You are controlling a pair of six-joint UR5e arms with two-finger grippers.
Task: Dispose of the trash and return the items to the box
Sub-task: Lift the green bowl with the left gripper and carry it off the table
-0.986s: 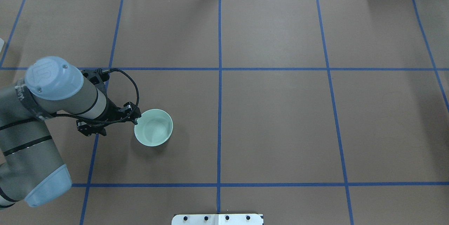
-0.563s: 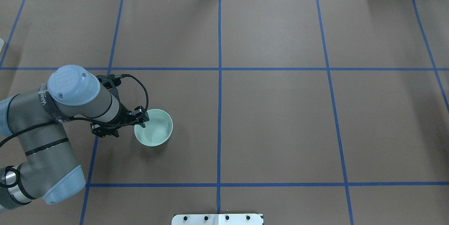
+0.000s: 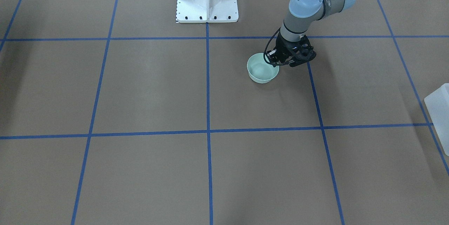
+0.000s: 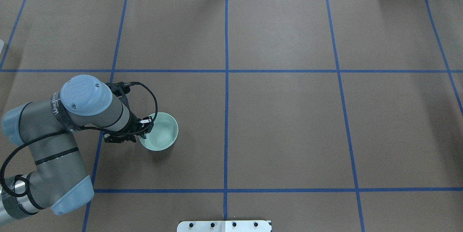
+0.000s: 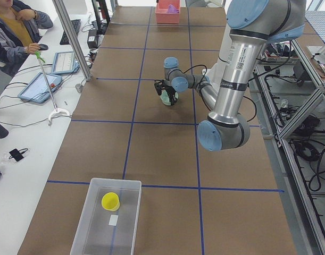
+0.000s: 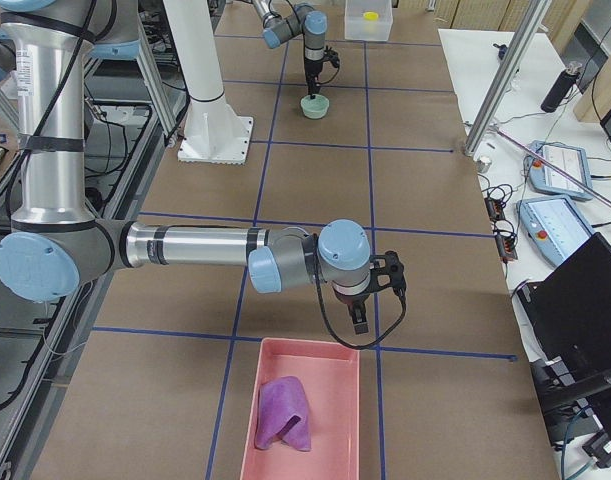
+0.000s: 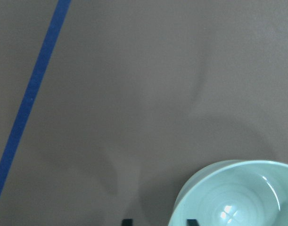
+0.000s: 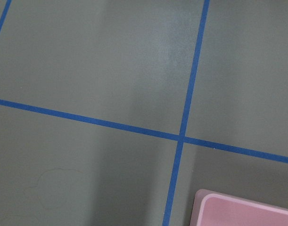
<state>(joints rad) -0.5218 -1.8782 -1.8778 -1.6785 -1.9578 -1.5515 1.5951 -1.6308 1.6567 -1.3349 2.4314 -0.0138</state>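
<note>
Left hand point(image 4: 142, 132) spread astride mint-green bowl point(image 4: 163, 135) rim, right hand point(image 6: 357, 319) near pink tray point(image 6: 331, 428), wide open

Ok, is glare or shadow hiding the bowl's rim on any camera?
Left wrist view: bowl sharp, one small glare spot inside, soft shadows on the table, rim readable. Overhead view: no glare, but the left gripper covers part of the rim.

The bowl point(image 7: 238, 197) was cut off by the left wrist view's bottom and right edges. The box point(image 3: 440, 112) was cut by the front-facing view's right edge. The right claw point(image 6: 358, 320) showed its jaws wide open
</note>
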